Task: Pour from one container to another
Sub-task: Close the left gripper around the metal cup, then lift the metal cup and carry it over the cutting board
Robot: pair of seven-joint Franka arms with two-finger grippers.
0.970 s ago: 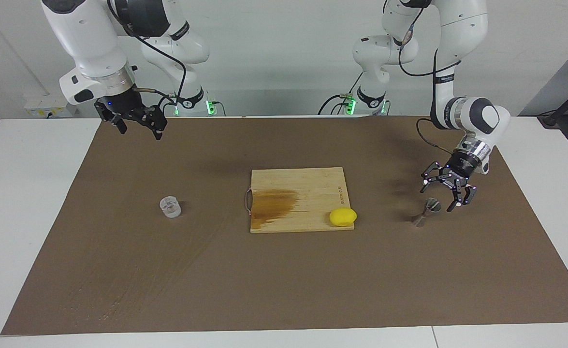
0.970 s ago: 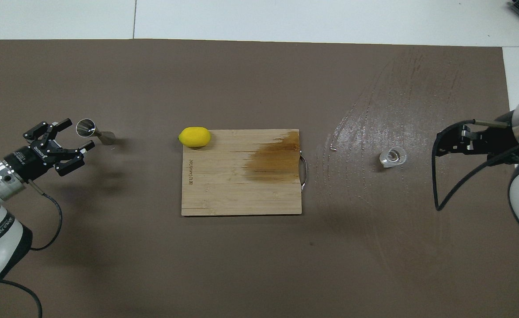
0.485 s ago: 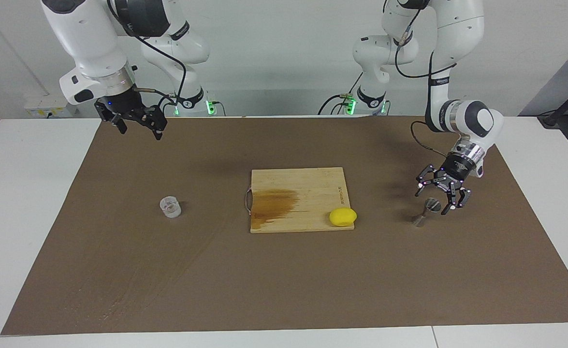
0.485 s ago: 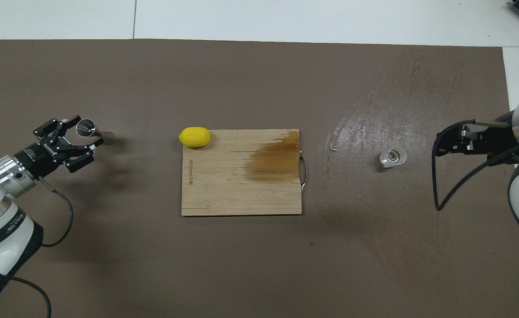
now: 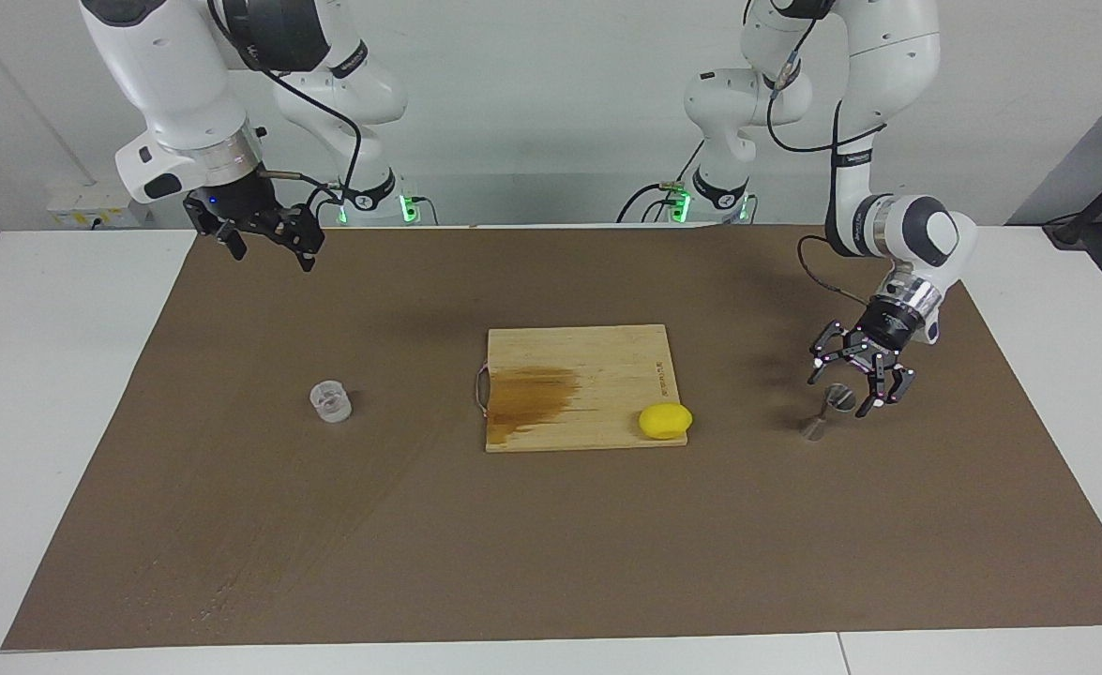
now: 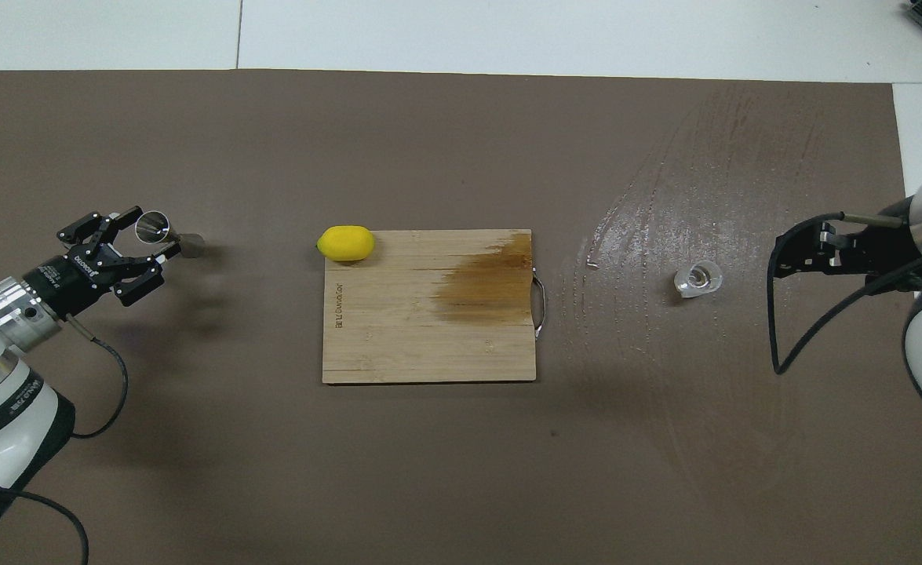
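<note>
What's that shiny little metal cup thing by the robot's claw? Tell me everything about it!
It is a jigger, a small shiny steel measuring cup shaped like two cones joined at a narrow waist. It stands upright on the brown mat, toward the left arm's end of the table. The left gripper sits around its top cone, fingers on either side; whether they touch it cannot be told.
</note>
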